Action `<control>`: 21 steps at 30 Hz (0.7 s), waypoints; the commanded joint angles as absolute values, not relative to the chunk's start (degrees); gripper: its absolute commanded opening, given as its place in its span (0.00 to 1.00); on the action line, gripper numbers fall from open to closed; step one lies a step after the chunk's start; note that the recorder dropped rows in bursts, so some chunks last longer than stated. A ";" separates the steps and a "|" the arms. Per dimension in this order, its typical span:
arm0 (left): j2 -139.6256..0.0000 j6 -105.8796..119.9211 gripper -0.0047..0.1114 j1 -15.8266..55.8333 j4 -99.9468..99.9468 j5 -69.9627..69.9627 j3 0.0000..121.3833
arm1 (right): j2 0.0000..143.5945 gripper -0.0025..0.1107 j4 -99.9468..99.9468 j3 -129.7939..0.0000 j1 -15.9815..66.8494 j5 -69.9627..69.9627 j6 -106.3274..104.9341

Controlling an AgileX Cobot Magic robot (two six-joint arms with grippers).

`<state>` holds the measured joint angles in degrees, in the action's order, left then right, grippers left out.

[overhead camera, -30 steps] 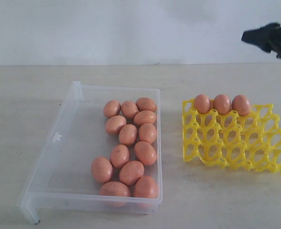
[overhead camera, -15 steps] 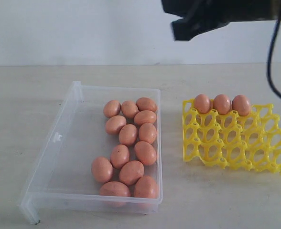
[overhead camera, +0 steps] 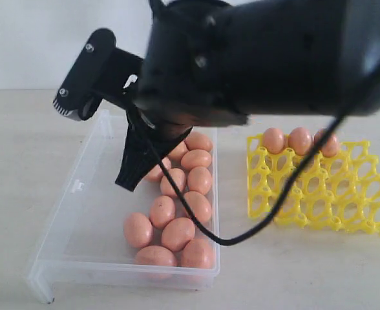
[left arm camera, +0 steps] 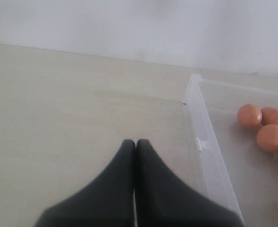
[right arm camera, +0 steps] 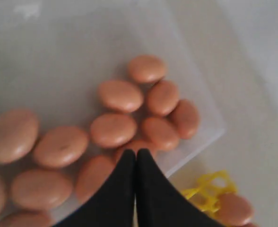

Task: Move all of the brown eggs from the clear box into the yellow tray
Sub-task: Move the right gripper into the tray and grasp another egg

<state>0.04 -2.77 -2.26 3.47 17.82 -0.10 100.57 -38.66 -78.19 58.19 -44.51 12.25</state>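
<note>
Pale counter [overhead camera: 9, 194] held orange-brown eggs [overhead camera: 177, 232] along the right side of a clear plastic box [overhead camera: 67, 213], three in the yellow lattice tray [overhead camera: 345, 200]. Right gripper [right arm camera: 135, 152], above the eggs, and left gripper [left arm camera: 135, 142] were pinched closed, empty.

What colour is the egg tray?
The egg tray is bright yellow; the exterior view shows it best.

- Eggs [overhead camera: 177, 234]: smooth, matt shells, orange-brown with faint speckles.
- Box [overhead camera: 90, 226]: clear, colourless plastic, smooth, with a slight sheen along its walls.
- Tray [overhead camera: 319, 203]: bright yellow plastic, smooth and a little glossy.
- Counter [overhead camera: 22, 148]: pale beige and matt with a faint grain; wood or laminate, hard to tell.
- Left end effector [left arm camera: 135, 142] and right end effector [right arm camera: 135, 153]: black, matt, smooth-looking.
- Arm [overhead camera: 261, 58]: black casing with a dull sheen, blurred.
- Cable [overhead camera: 287, 194]: black, smooth sheath.
- Wall [overhead camera: 22, 39]: white, matt.
</note>
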 commanded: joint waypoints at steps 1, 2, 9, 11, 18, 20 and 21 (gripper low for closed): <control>0.00 -2.80 0.00 -2.11 3.60 17.43 0.00 | 106.34 0.02 -14.80 -92.35 58.25 -61.66 -1.98; 0.00 -2.80 0.00 -2.11 3.60 17.43 0.00 | 107.24 0.02 -12.59 -94.34 58.25 -61.66 -1.84; 0.00 -2.80 0.00 -2.11 3.60 17.43 0.00 | 110.57 0.28 -9.21 -100.75 58.25 -54.14 -1.78; 0.00 -2.80 0.00 -2.11 3.60 17.43 0.00 | 110.96 0.40 -9.21 -100.64 58.25 -55.10 0.00; 0.00 -2.80 0.00 -2.11 3.60 17.43 0.00 | 115.22 0.50 -8.92 -100.64 58.25 -60.76 8.36; 0.00 -2.80 0.00 -2.11 3.60 17.43 0.00 | 117.79 0.50 -8.78 -100.64 58.25 -60.83 9.77; 0.00 -2.80 0.00 -2.11 3.60 17.43 0.00 | 119.47 0.50 -8.69 -100.64 58.25 -61.52 11.62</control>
